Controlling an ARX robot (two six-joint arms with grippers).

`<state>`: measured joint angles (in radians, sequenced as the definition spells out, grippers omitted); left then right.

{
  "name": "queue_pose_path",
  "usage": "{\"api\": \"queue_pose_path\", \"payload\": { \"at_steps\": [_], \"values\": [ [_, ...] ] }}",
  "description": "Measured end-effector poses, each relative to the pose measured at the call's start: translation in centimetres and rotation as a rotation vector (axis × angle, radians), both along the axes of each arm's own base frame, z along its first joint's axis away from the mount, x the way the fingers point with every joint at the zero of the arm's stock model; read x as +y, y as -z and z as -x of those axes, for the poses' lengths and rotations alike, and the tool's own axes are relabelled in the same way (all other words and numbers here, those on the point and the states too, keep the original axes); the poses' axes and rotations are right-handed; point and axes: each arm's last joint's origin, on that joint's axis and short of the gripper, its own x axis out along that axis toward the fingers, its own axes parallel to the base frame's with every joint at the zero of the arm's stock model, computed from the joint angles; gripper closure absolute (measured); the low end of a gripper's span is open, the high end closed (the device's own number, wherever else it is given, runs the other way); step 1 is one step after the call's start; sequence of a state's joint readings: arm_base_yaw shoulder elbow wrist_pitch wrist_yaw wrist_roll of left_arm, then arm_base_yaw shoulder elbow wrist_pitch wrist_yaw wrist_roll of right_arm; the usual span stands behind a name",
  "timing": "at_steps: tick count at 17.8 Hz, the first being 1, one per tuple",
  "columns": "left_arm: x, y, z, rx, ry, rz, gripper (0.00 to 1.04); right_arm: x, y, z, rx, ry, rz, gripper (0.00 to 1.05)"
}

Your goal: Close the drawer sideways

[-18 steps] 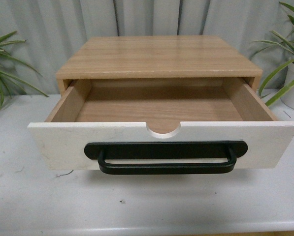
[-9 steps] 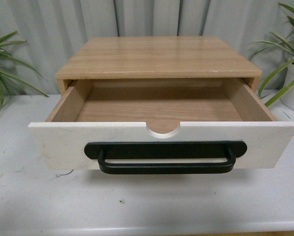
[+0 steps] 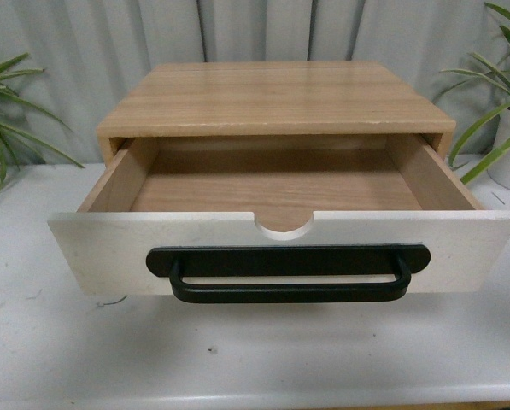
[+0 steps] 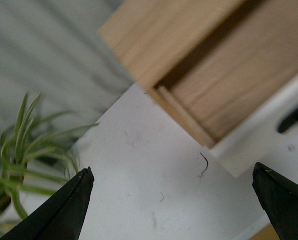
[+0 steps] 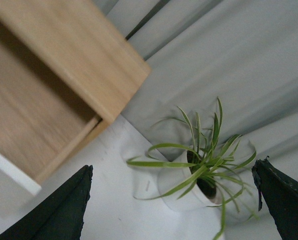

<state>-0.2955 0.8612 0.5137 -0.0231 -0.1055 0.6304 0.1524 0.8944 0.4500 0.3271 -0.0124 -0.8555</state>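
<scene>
The drawer (image 3: 280, 256) stands pulled far out of a light wood cabinet (image 3: 276, 98) in the front view. It has a white front, a long black bar handle (image 3: 289, 286), a semicircular notch in the top edge and an empty wood interior. No arm shows in the front view. My left gripper (image 4: 173, 200) is open and empty above the table, beside the drawer's left front corner (image 4: 233, 160). My right gripper (image 5: 173, 205) is open and empty, off the drawer's right side (image 5: 64, 150), over a potted plant (image 5: 203, 175).
The cabinet stands on a white table (image 3: 237, 359). Green plants stand at the far left (image 3: 2, 128) and in a white pot at the far right (image 3: 507, 128). A grey curtain hangs behind. A small dark thread (image 4: 204, 165) lies on the table near the drawer's corner.
</scene>
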Motion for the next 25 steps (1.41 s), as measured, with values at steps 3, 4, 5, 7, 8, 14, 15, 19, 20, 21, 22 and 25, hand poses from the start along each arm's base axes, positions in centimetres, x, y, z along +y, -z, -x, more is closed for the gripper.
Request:
{"api": "queue_pose_path", "payload": {
  "at_steps": [3,4,5,7,8,14,15,19,20,21,22,25],
  "values": [
    [-2.0,-0.1,-0.8,0.018,0.228,-0.343,0.07,0.5,0.7,-0.9,0.113,-0.089,0.294,0.06],
    [-2.7,-0.3,-1.3,0.008,0.293,-0.429,0.07,0.7,0.6,-1.2,0.167,-0.14,0.398,0.06],
    [-3.3,-0.2,-1.9,-0.005,0.334,-0.501,0.07,0.7,0.6,-1.5,0.201,-0.169,0.467,0.06],
    [-4.7,0.8,-2.9,0.021,0.397,-0.577,0.07,1.4,1.4,-2.4,0.274,-0.231,0.552,0.06],
    [-5.4,1.3,-3.1,0.031,0.421,-0.588,0.07,1.6,1.8,-3.0,0.301,-0.235,0.568,0.06],
    [-6.6,2.8,-5.8,0.024,0.391,-0.598,0.07,3.1,3.4,-5.7,0.358,-0.247,0.551,0.06],
    [-6.6,2.7,-6.2,0.019,0.379,-0.598,0.07,3.3,3.3,-6.1,0.354,-0.236,0.541,0.06],
    [-6.4,2.8,-6.8,0.025,0.353,-0.602,0.07,3.9,3.6,-7.0,0.377,-0.232,0.519,0.06],
    [-6.3,2.8,-6.8,0.027,0.352,-0.603,0.07,3.9,3.7,-7.1,0.379,-0.232,0.517,0.06],
    [-6.3,2.9,-6.9,0.03,0.349,-0.604,0.07,4.1,3.7,-7.2,0.382,-0.237,0.514,0.06],
    [-6.3,3.0,-6.9,0.031,0.349,-0.605,0.07,4.1,3.8,-7.2,0.386,-0.237,0.512,0.06],
    [-6.3,3.3,-7.3,0.033,0.341,-0.608,0.07,4.4,3.8,-7.7,0.38,-0.233,0.497,0.06]
  ]
}}
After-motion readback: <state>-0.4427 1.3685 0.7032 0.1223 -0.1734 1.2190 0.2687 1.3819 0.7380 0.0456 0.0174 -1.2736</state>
